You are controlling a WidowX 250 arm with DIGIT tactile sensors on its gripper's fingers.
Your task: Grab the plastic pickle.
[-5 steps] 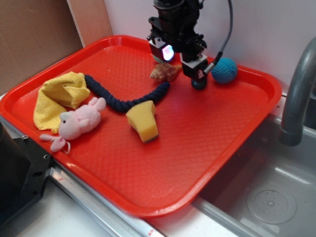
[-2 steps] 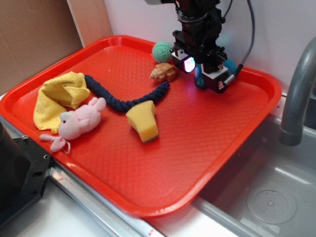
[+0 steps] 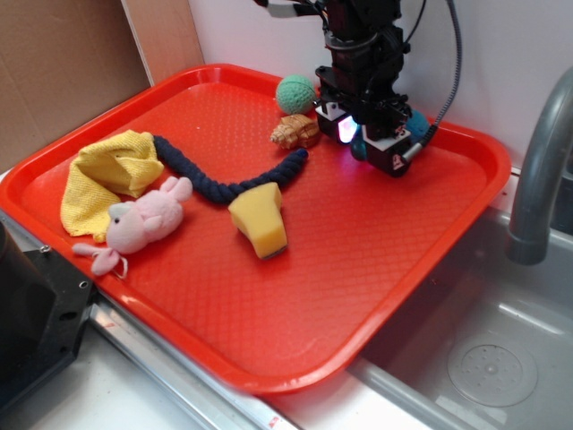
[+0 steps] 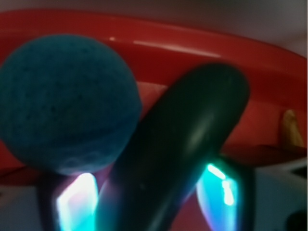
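Near the tray's (image 3: 466, 193) far edge | my pincer (image 4: 151, 199) is closing around one plastic pickle (image 4: 178, 149), tilted, touching one blue ball (image 4: 65, 103) | one green ball (image 3: 295, 92), one rope (image 3: 228, 184), one sponge (image 3: 260, 218)

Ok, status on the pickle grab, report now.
Gripper low at tray's far edge, fingers either side of the pickle; closure unclear. Blue crocheted ball pressed against pickle's side, crowding the grasp.

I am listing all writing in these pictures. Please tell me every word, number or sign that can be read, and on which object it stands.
No text is readable.
Small red mark on the gripper housing: too small to read.
Plastic pickle, blue ball, tray: no writing visible.
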